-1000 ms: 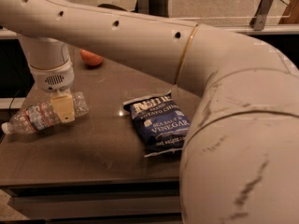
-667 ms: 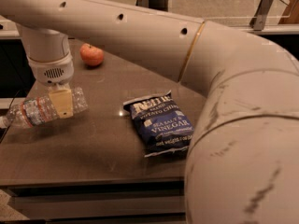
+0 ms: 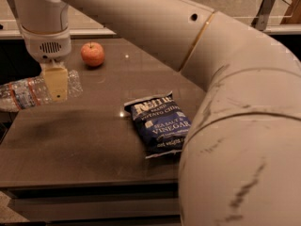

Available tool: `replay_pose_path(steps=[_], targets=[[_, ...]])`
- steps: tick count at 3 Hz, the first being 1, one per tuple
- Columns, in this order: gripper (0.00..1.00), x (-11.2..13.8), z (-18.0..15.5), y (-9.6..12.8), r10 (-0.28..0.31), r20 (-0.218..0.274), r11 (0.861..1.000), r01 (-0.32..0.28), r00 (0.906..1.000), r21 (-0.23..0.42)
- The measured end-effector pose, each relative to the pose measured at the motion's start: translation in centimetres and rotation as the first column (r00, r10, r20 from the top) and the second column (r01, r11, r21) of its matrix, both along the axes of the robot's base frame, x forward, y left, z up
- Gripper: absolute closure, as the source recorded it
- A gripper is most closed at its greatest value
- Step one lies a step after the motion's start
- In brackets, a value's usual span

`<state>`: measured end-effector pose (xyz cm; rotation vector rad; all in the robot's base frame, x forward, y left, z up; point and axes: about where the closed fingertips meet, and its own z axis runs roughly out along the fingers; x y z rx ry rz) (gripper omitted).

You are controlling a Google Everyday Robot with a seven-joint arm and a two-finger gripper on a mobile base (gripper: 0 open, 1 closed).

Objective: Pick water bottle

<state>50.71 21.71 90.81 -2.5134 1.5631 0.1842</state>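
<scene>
Clamped on the water bottle (image 3: 22,93), the tool (image 3: 56,87) has risen over the worktop (image 3: 89,145) at its left edge; the bottle now hangs clear, so the pick looks done.

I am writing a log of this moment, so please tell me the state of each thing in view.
Gripper: at the left, above the table, shut on the bottle.
Bottle: held sideways, off the table.
Apple: resting on the table, untouched.
Chip bag: lying flat on the table, label up.
</scene>
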Motion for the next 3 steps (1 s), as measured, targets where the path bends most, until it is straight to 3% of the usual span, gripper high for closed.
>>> replay_pose_path(steps=[3], targets=[[1.0,0.8,7.1,1.9,0.026,0.034,0.993,-0.03,0.9991,0.115]])
